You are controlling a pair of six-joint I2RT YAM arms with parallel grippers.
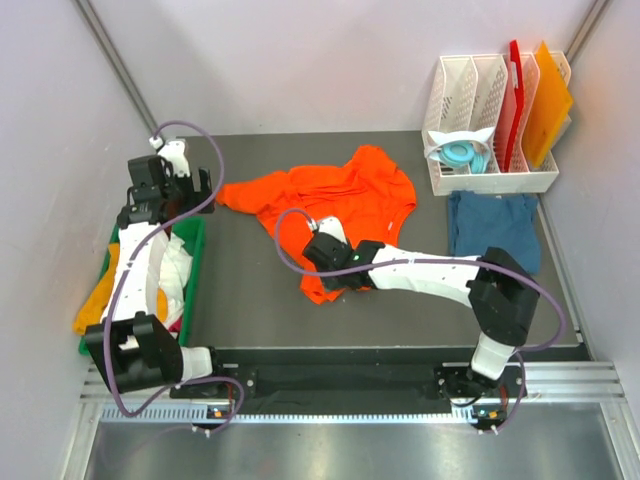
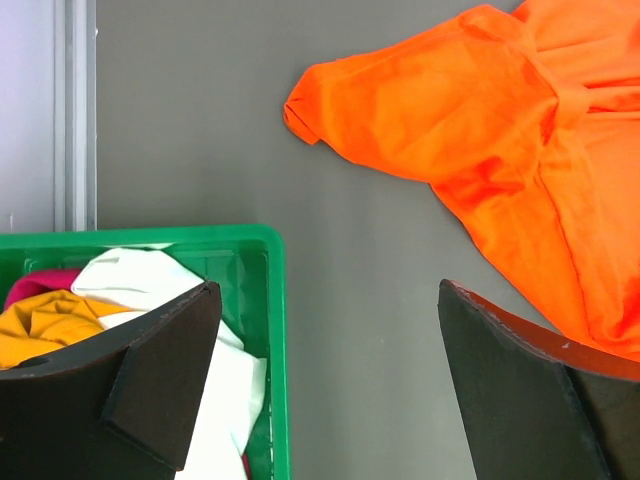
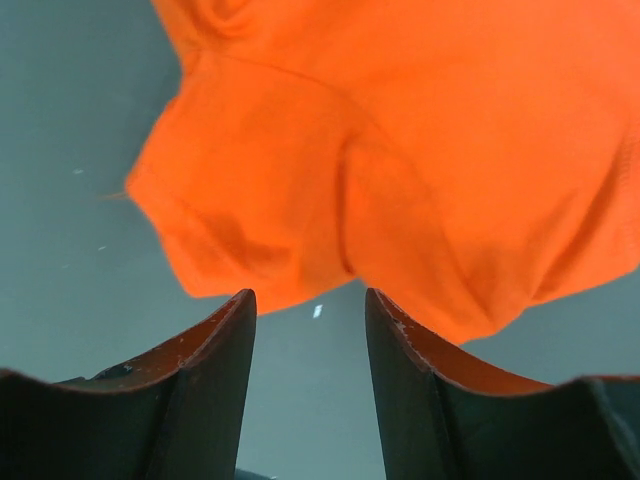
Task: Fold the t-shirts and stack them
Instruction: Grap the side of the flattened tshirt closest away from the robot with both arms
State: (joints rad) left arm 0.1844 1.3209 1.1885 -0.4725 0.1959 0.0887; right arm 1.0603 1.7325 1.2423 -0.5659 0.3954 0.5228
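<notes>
A bright orange t-shirt (image 1: 340,195) lies crumpled on the dark table, also seen in the left wrist view (image 2: 500,120) and the right wrist view (image 3: 400,150). My right gripper (image 1: 335,268) (image 3: 308,300) is open and empty, low over the shirt's near edge. My left gripper (image 1: 160,200) (image 2: 330,290) is open and empty above the far right corner of a green bin (image 1: 195,270) (image 2: 268,300). The bin holds white (image 2: 150,275), yellow-orange (image 2: 45,320) and pink (image 2: 40,283) shirts. A dark teal-blue shirt (image 1: 493,228) lies folded at the right.
A white rack (image 1: 490,180) at the back right holds a red board (image 1: 512,110), an orange board (image 1: 548,105) and a light blue round object (image 1: 462,155). Walls close in on the left, back and right.
</notes>
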